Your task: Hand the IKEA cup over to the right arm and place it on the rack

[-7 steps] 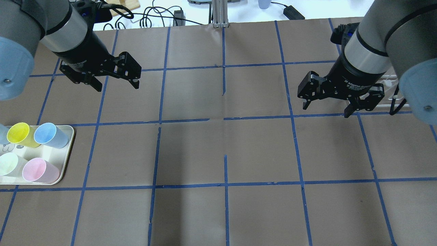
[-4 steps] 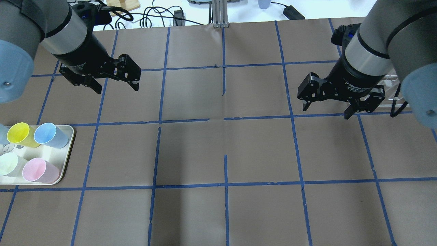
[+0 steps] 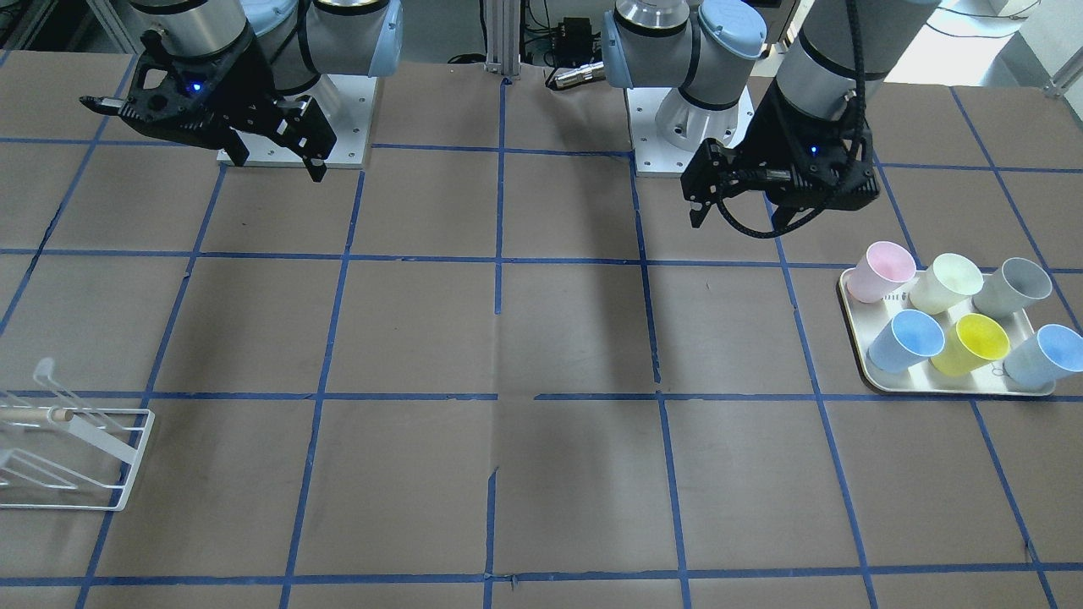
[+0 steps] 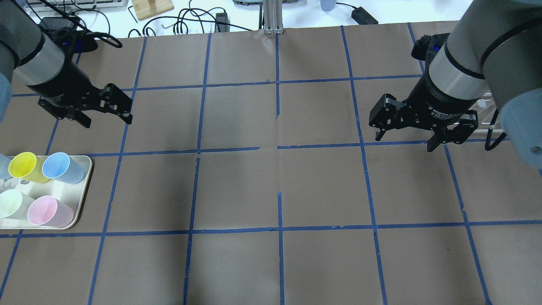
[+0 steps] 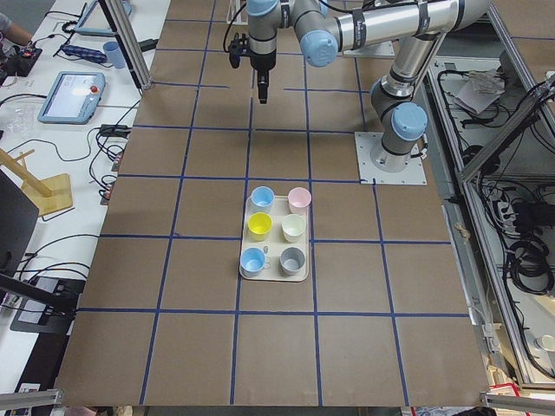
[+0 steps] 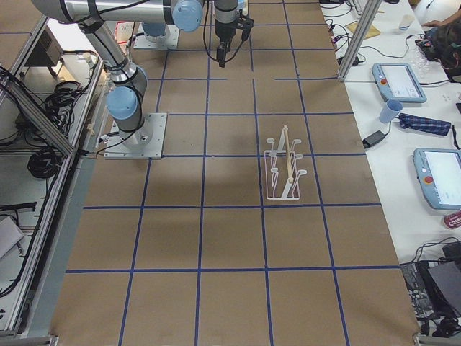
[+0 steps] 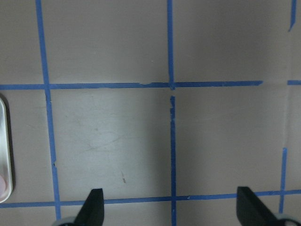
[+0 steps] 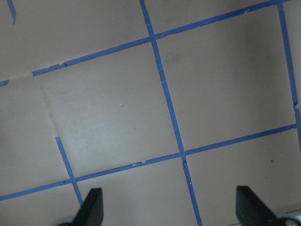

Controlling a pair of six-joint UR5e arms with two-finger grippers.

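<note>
Two near-identical pale blue cups stand upright on a white tray (image 4: 87, 183): one at the corner nearer the table's middle (image 4: 59, 166) (image 3: 907, 340), one at the far end (image 3: 1049, 355), cut off by the overhead view's edge. I cannot tell which is the IKEA cup. My left gripper (image 4: 108, 123) (image 3: 736, 224) is open and empty, in the air beyond the tray. My right gripper (image 4: 403, 143) (image 3: 279, 167) is open and empty over the right half. The white wire rack (image 3: 76, 448) (image 6: 284, 169) with its wooden dowel stands empty on the right, mostly behind my right arm in the overhead view.
Yellow (image 4: 24, 166), pale green (image 4: 10, 203), pink (image 4: 46, 211) and grey (image 3: 1011, 286) cups share the tray. The tray's rim shows at the left edge of the left wrist view (image 7: 3, 141). Cables and boxes lie past the table's far edge.
My left arm has swung left, closer to the tray side, still open. My right gripper has barely moved.
</note>
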